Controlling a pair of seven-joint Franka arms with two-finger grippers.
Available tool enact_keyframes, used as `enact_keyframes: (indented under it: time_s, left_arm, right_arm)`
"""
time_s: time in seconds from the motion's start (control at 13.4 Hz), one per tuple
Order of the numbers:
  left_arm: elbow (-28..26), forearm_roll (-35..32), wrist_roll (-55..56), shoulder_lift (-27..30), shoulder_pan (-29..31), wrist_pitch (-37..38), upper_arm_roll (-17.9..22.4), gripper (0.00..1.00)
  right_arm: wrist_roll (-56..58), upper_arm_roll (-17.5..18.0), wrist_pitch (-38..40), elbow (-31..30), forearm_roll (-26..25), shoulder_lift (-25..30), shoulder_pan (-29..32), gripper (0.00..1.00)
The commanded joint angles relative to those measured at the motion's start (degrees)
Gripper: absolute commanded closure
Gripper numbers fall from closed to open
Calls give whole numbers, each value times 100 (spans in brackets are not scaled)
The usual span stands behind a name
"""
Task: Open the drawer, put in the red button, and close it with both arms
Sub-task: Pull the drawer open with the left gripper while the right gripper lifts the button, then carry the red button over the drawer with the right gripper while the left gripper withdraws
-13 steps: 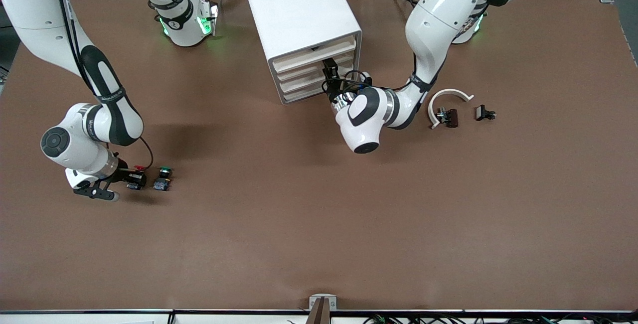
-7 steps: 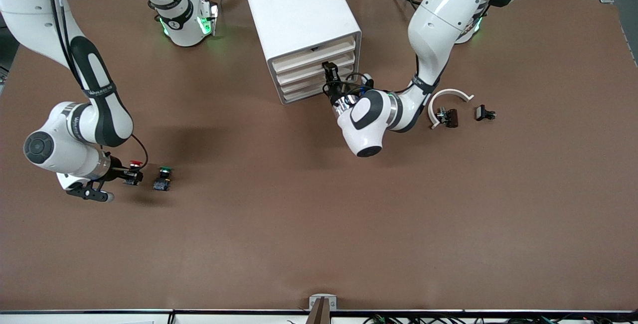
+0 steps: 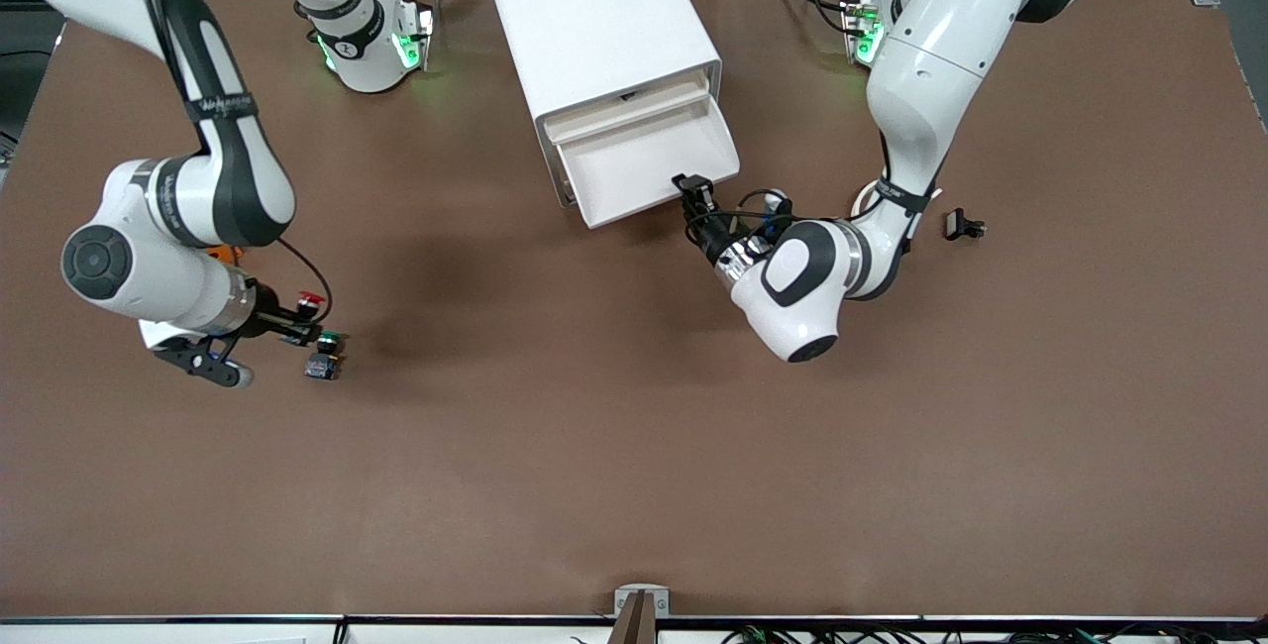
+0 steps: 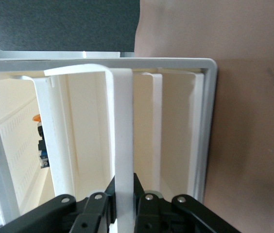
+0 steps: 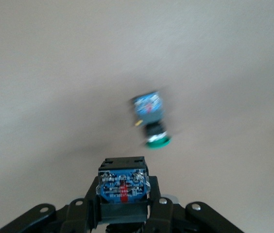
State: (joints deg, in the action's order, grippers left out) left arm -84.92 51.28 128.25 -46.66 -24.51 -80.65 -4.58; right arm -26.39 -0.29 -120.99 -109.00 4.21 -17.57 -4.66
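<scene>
The white cabinet point(image 3: 594, 10) stands between the arms' bases. One drawer point(image 3: 649, 161) is pulled out toward the front camera and looks empty. My left gripper point(image 3: 693, 190) is shut on the drawer's front wall, which in the left wrist view point(image 4: 123, 145) runs between the two fingers of the gripper point(image 4: 123, 196). My right gripper point(image 3: 300, 320) is shut on the red button point(image 3: 311, 301) and holds it above the table at the right arm's end. In the right wrist view the gripper point(image 5: 123, 199) clamps the switch's dark body with its blue label point(image 5: 123, 185).
The switch with the green cap point(image 3: 324, 352) lies on the table just below the held button and shows in the right wrist view point(image 5: 150, 121). An orange box point(image 3: 226, 252) peeks from under the right arm. A small black part point(image 3: 963, 225) lies near the left arm.
My left gripper has pulled the drawer out toward the front camera. My right gripper has closed on the red button and lifted it off the table, toward the green-capped switch.
</scene>
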Motion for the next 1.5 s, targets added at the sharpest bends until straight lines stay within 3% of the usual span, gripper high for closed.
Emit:
enact_keyframes:
  time_s: [0.0, 0.07, 0.15, 0.22, 0.52, 0.67, 1.05, 1.42]
  left_arm:
    - [361, -197, -169, -115, -10, -179, 316, 100]
    - [379, -197, -273, -115, -1, -205, 369, 100]
    - [379, -188, -483, -115, 52, -223, 387, 61]
    - [371, -188, -651, -115, 78, -214, 387, 3]
    - [703, -197, -696, -80, 219, -223, 475, 0]
    - [941, -197, -1046, -80, 219, -240, 746, 0]
    - [1381, -188, -3741, -19, 316, -232, 1142, 0]
    - [1645, -197, -5605, 131, 333, -240, 1872, 0]
  right_arm:
    - [-1048, -24, 373, -113, 194, 560, -595, 100]
    - [-1496, -24, 461, -69, 186, 657, -893, 100]
    - [-1910, -24, 575, 9, 194, 684, -1123, 100]
    - [-2366, -24, 654, 115, 186, 684, -1377, 100]
    - [-4187, -33, 629, 449, 186, 632, -2485, 100]
    - [-4942, -33, 594, 607, 151, 605, -2994, 100]
    - [-6228, -42, 559, 1047, 72, 193, -4006, 100]
    - [-6844, -42, 313, 1170, 71, -97, -4429, 100]
